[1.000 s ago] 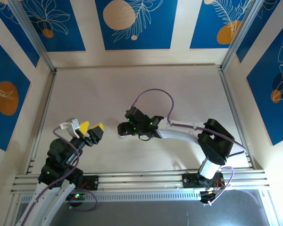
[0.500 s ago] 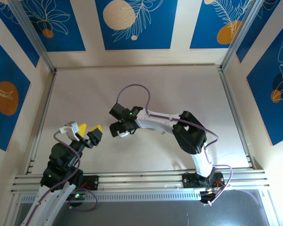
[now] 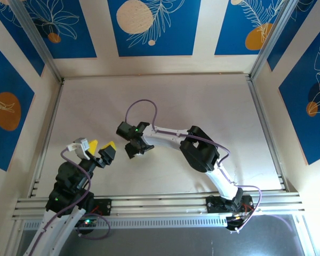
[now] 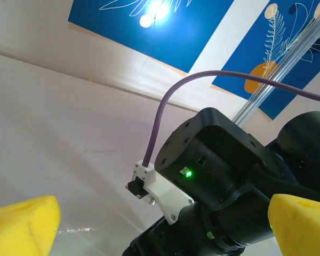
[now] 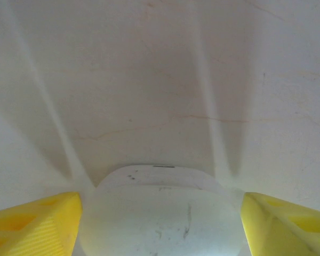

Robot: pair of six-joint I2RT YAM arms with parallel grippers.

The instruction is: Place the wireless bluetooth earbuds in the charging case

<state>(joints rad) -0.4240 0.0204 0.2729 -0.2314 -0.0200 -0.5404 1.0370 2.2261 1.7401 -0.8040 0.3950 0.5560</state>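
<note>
Charging case (image 5: 160, 224), white and oval, lies on the worktop (image 5: 149, 80) right between the right hand's (image 5: 161, 205) yellow fingers (image 5: 37, 224), spanning the gap. Whether they pinch it, I cannot tell. Left hand (image 3: 103, 145), spread wide, sits well left of the case.

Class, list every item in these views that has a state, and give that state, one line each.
left gripper: open, holding nothing.
right gripper: jaws flanking the white case; grip unclear.
white case: resting on the table; lid position unclear.
</note>
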